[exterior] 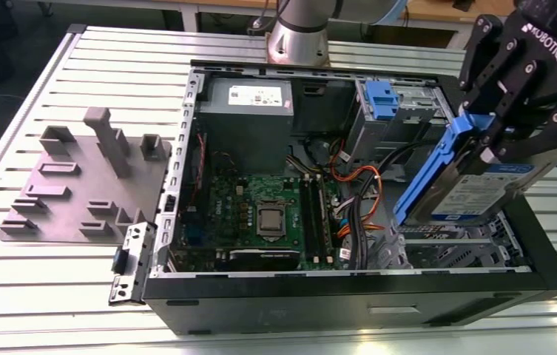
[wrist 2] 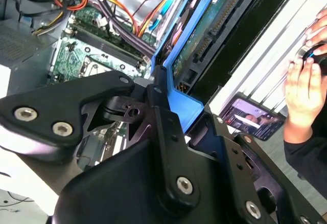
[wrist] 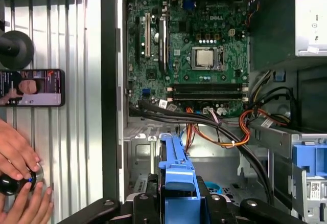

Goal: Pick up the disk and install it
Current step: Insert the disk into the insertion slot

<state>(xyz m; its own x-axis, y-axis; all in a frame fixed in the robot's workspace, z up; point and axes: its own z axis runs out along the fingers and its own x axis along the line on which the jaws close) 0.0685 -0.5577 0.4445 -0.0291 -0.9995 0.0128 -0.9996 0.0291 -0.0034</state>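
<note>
My gripper (exterior: 500,140) is shut on the disk (exterior: 470,188), a silver drive with a blue-and-white label and blue rails. It hangs tilted on edge over the open computer case (exterior: 357,285), at the exterior view's right, above the drive cage corner. In the second wrist view the disk (wrist 2: 204,35) shows its green circuit side and a blue rail, clamped by the black fingers (wrist 2: 158,106). In the first wrist view the disk's blue rail (wrist: 176,178) runs out from between the gripper's (wrist: 176,203) links, above the case floor.
The case holds a motherboard (exterior: 258,214), a grey power supply (exterior: 248,100), orange and black cables (exterior: 357,185) and a blue latch (exterior: 382,100). A grey fixture block (exterior: 80,185) lies on the slatted table. A person's hands (wrist: 18,183) and a phone (wrist: 33,87) are beside the case.
</note>
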